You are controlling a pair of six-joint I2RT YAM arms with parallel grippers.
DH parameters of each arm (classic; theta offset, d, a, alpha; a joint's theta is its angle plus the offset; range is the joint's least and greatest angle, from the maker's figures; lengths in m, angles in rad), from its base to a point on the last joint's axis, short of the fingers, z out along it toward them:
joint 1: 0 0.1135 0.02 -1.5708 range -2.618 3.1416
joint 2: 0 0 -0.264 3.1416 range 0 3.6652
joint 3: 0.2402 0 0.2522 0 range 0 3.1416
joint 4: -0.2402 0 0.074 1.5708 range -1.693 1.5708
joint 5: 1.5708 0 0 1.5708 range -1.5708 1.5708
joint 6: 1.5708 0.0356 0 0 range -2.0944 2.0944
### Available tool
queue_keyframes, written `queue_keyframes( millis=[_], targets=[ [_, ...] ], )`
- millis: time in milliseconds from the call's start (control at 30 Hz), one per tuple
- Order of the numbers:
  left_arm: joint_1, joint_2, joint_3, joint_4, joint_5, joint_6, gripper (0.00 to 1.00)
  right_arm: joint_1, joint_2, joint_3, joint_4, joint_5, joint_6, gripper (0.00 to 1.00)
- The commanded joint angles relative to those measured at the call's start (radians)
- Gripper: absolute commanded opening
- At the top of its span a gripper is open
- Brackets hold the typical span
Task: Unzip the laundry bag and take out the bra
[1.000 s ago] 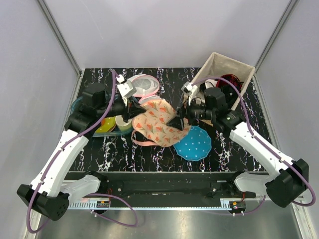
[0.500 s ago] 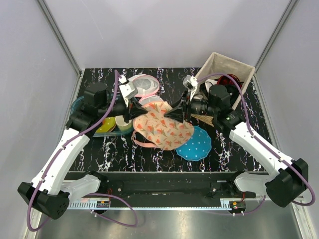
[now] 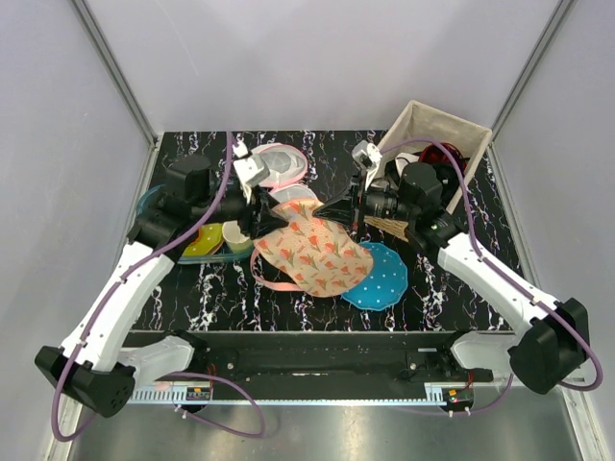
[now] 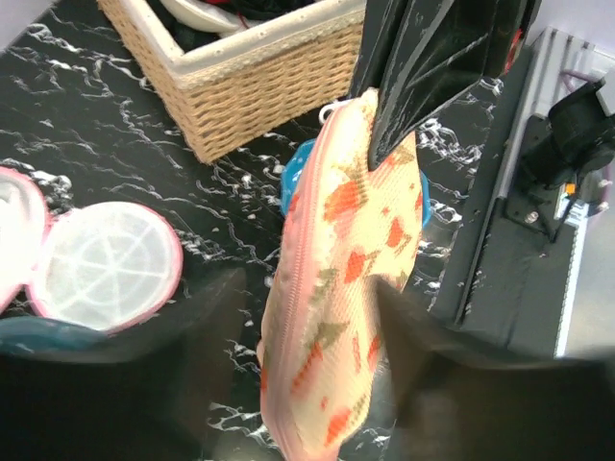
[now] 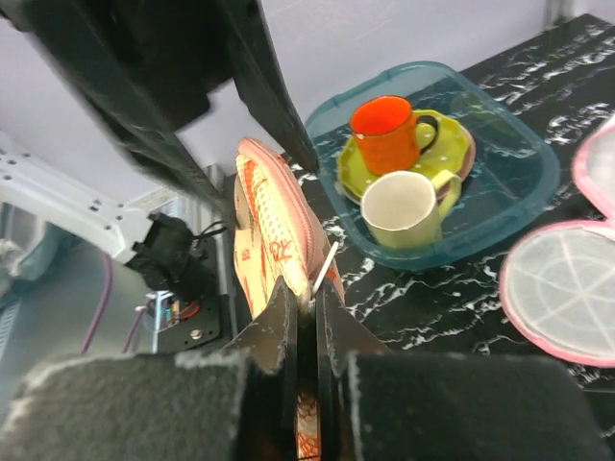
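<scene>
Over the marbled bench (image 3: 231, 288) the laundry bag (image 3: 315, 254) looks still zipped, bra unseen; my right hand (image 3: 325, 211) clamps its zip end, left hand (image 3: 261, 219) parted at the other.

**Colours and patterns across the table**

A peach ground is shown on the laundry bag (image 3: 312, 252), scattered with orange-red flowers and olive leaves and edged with a pink zip trim. The round pouch (image 3: 380, 277) is coloured bright blue and dotted with small white spots. White mesh framed by a pink rim is seen on the round bag (image 3: 279, 163). The table (image 3: 452, 288) is patterned in black with white marble veining. The basket (image 4: 259, 96) is woven in tan, with a cream rim. The tray (image 5: 509, 144) is tinted translucent teal, the plate (image 5: 456, 144) yellow-green, one mug (image 5: 384, 134) orange with a black handle, the other mug (image 5: 399, 209) cream with a yellow-green handle.
</scene>
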State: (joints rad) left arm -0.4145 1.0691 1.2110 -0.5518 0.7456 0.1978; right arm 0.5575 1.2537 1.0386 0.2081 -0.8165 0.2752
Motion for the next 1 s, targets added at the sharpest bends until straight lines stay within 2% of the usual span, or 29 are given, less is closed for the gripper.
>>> queue_keyframes(
  millis=[0, 33, 67, 100, 167, 233, 367, 467, 567, 733, 800, 833, 967],
  targets=[
    [-0.003, 0.081, 0.182, -0.085, -0.080, -0.057, 0.86, 0.025, -0.091, -0.058, -0.080, 0.280, -0.202, 0.00],
    [-0.003, 0.087, 0.215, -0.102, -0.084, -0.073, 0.98, 0.044, -0.112, -0.098, -0.093, 0.374, -0.252, 0.00],
    [-0.003, 0.094, 0.228, -0.117, -0.094, -0.116, 0.99, 0.076, -0.134, -0.118, -0.102, 0.534, -0.310, 0.00],
    [-0.001, 0.100, 0.242, -0.129, -0.112, -0.141, 0.99, 0.093, -0.175, -0.133, -0.110, 0.606, -0.386, 0.00],
    [0.005, 0.135, 0.321, -0.175, -0.124, -0.232, 0.99, 0.113, -0.207, -0.149, -0.122, 0.733, -0.441, 0.00],
    [0.017, 0.184, 0.410, -0.192, -0.080, -0.302, 0.99, 0.116, -0.247, -0.141, -0.127, 0.767, -0.488, 0.00],
    [0.019, 0.236, 0.525, -0.185, -0.023, -0.481, 0.98, 0.128, -0.289, -0.088, -0.127, 0.763, -0.524, 0.00],
    [0.019, 0.220, 0.558, -0.148, -0.043, -0.537, 0.97, 0.173, -0.315, -0.046, -0.110, 0.775, -0.547, 0.00],
    [0.019, 0.180, 0.509, -0.085, -0.037, -0.566, 0.99, 0.231, -0.329, -0.026, -0.079, 0.801, -0.573, 0.00],
    [0.017, 0.140, 0.280, 0.027, 0.010, -0.670, 0.99, 0.265, -0.304, -0.104, -0.067, 0.801, -0.573, 0.00],
    [0.005, 0.118, 0.230, 0.044, 0.040, -0.651, 0.98, 0.265, -0.307, -0.124, -0.069, 0.769, -0.538, 0.00],
    [0.000, 0.106, 0.226, 0.024, 0.029, -0.584, 0.99, 0.265, -0.310, -0.135, -0.069, 0.751, -0.527, 0.00],
    [-0.007, 0.065, 0.243, -0.003, -0.067, -0.413, 0.99, 0.265, -0.306, -0.103, -0.152, 0.656, -0.505, 0.00]
  ],
)
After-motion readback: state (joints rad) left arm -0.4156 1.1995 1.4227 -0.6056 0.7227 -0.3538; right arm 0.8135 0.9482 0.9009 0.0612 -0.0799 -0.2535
